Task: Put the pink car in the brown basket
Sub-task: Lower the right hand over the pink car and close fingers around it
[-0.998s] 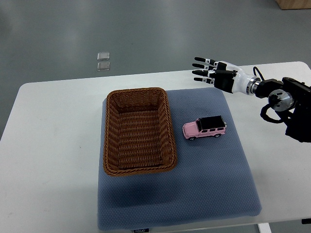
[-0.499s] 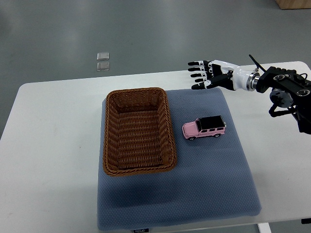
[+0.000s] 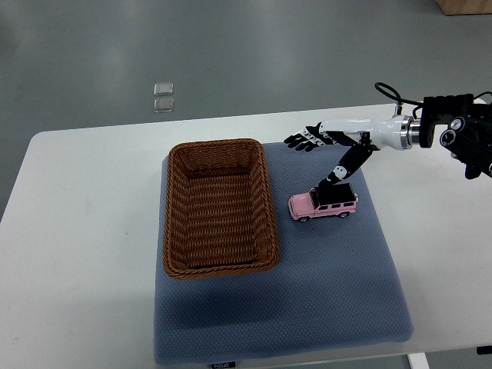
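Observation:
A pink toy car (image 3: pixel 324 204) with a black roof sits on the blue-grey mat (image 3: pixel 307 307), just right of the brown wicker basket (image 3: pixel 218 206). The basket holds nothing. My right hand (image 3: pixel 323 154) reaches in from the right edge and hovers over the car's far side. Its fingers (image 3: pixel 301 141) are spread and point left, while the thumb (image 3: pixel 344 165) hangs down toward the car's roof. It holds nothing. No left arm shows.
The mat lies on a white table (image 3: pixel 77 231) whose far edge runs just behind the basket. Two small clear squares (image 3: pixel 162 97) lie on the grey floor beyond. My right forearm and black wrist housing (image 3: pixel 461 134) hang over the table's right corner.
My right hand has dropped lower and turned palm down, moving from behind the mat's far edge to just above the car. The car and basket have not moved.

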Available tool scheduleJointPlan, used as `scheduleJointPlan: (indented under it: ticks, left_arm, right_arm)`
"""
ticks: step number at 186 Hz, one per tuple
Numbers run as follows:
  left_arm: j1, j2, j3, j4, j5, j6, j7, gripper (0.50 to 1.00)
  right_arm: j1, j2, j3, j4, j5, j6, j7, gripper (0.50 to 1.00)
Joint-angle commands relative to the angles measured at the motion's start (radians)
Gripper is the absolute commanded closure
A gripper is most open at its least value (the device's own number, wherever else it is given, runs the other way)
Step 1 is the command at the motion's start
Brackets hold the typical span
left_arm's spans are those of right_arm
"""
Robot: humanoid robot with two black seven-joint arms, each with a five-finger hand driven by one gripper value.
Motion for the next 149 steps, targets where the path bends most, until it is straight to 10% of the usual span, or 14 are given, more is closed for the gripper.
scheduleJointPlan:
  ticks: [1, 149]
  left_arm:
    - [0.0, 0.0, 0.0, 0.0, 0.0, 0.0, 0.0, 0.5]
    - [0.0, 0.0, 0.0, 0.0, 0.0, 0.0, 0.0, 0.5]
  right_arm:
    - [-0.019, 0.002, -0.009, 0.005, -0.039, 0.0, 0.005, 0.574]
    - [-0.047, 0.005, -0.19, 0.02, -0.097, -0.28, 0.056, 0.585]
